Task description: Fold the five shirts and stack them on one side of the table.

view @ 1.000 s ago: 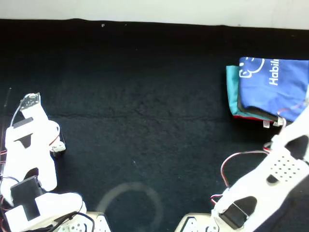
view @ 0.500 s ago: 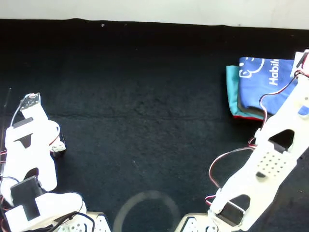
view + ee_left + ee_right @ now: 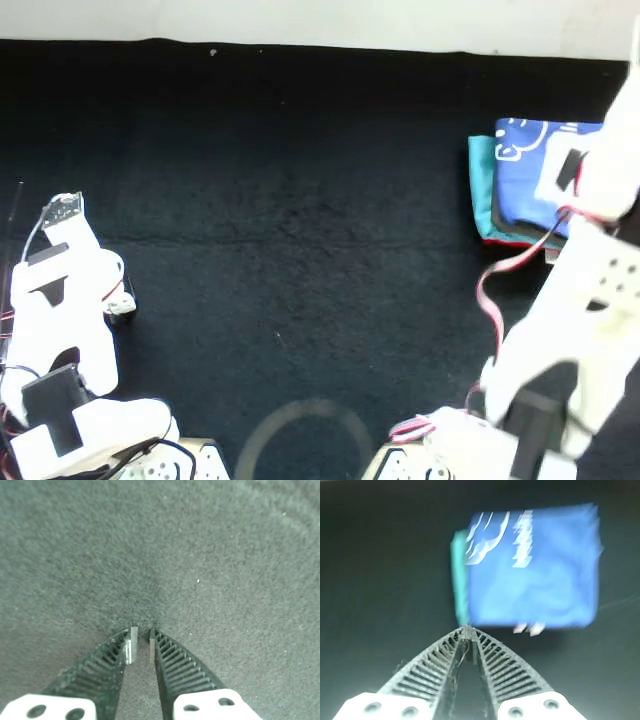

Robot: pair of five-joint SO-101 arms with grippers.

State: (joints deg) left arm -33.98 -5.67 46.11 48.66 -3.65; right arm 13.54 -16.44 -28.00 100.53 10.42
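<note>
Fingers (image 3: 492, 662) of the right gripper (image 3: 466, 630) meet at the tips, empty, over the folded shirt stack (image 3: 530, 570), blue on top, which lies at the right edge of the table (image 3: 300, 200) as the task wants; the left gripper (image 3: 141, 635), closed to a sliver and empty, sits low and well apart, apparently idle

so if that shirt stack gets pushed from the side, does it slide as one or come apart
Probably shears: the stack is soft folded cloth, with the teal layer sticking out past the blue shirt. The fuzzy black table cover likely grips the bottom layer.
</note>
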